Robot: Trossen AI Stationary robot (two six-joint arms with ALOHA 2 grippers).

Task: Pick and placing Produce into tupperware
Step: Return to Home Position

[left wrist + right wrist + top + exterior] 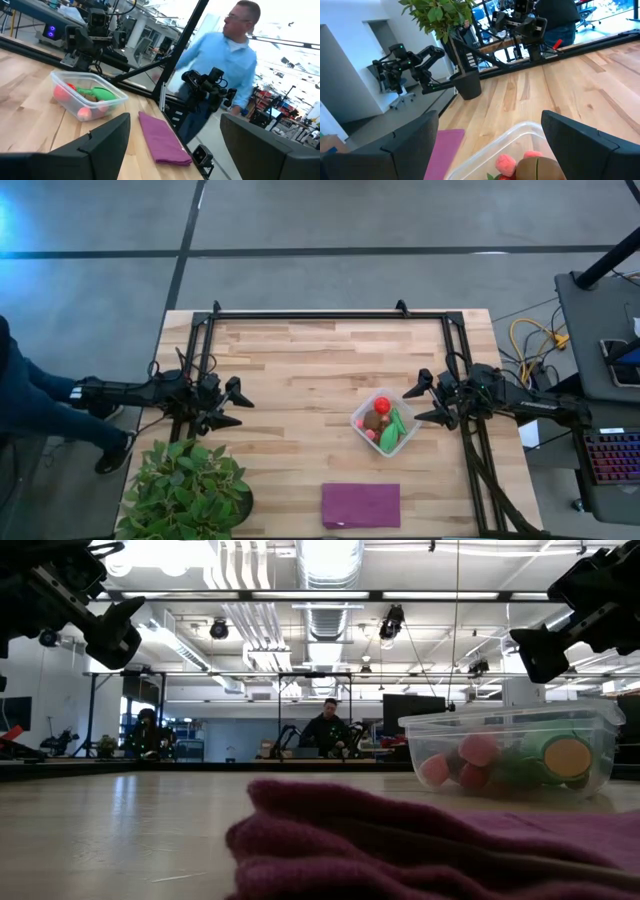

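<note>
The left gripper (238, 408) hangs at the table's (300, 370) left edge, fingers wide and empty. Right of centre stands the tupperware (356, 421) with the produce (385, 423) inside. None seems left outside, though tiny berries could escape the high view. The right gripper (425, 400), likewise wide and empty, is just beside its right wall, so it should pull back toward the right edge without brushing the rim. The table is pale planked wood, with a potted plant (185, 490) at the front left corner, a purple cloth (361, 505) at the front edge, and a person (235, 55) beyond.
</note>
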